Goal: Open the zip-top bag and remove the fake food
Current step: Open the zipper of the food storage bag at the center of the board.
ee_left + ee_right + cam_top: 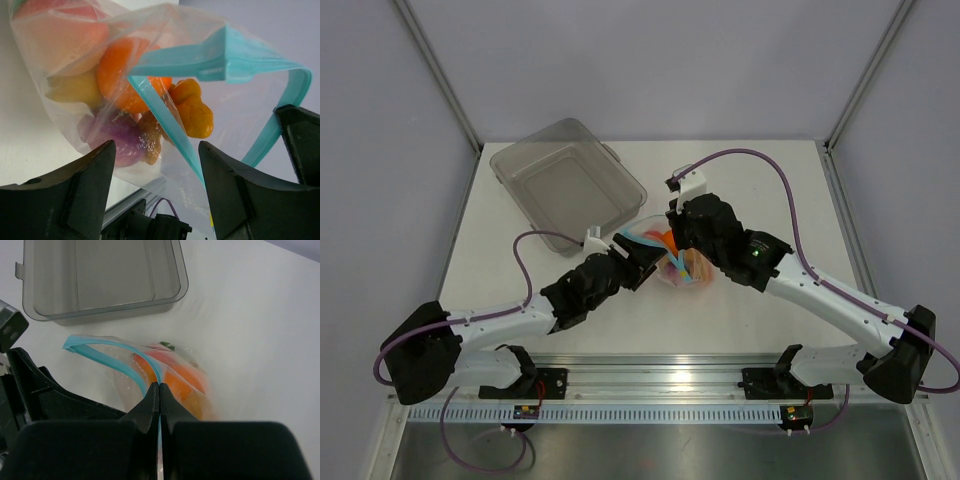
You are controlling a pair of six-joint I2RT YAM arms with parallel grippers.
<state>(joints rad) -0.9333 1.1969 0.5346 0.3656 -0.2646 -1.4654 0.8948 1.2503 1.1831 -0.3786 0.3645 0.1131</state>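
Observation:
The zip-top bag (672, 262) hangs at the table's middle, lifted between both grippers, and its light-blue zip strip (225, 55) gapes in a loop. The fake food (122, 80) sits inside: orange, yellow, purple and peach pieces. It shows as orange through the plastic in the right wrist view (186, 386). My right gripper (160, 386) is shut on one side of the zip strip (102, 352) and holds the bag up. My left gripper (157, 170) is open, with the other strip and clear plastic hanging between its fingers (87, 187). In the top view, the left gripper (636, 262) and the right gripper (677, 240) meet at the bag.
A rigid clear rectangular tub (568, 180) stands empty at the back left, just behind the bag, and shows in the right wrist view (100, 277). White table (770, 190) extends to the right. Frame posts stand at the back corners.

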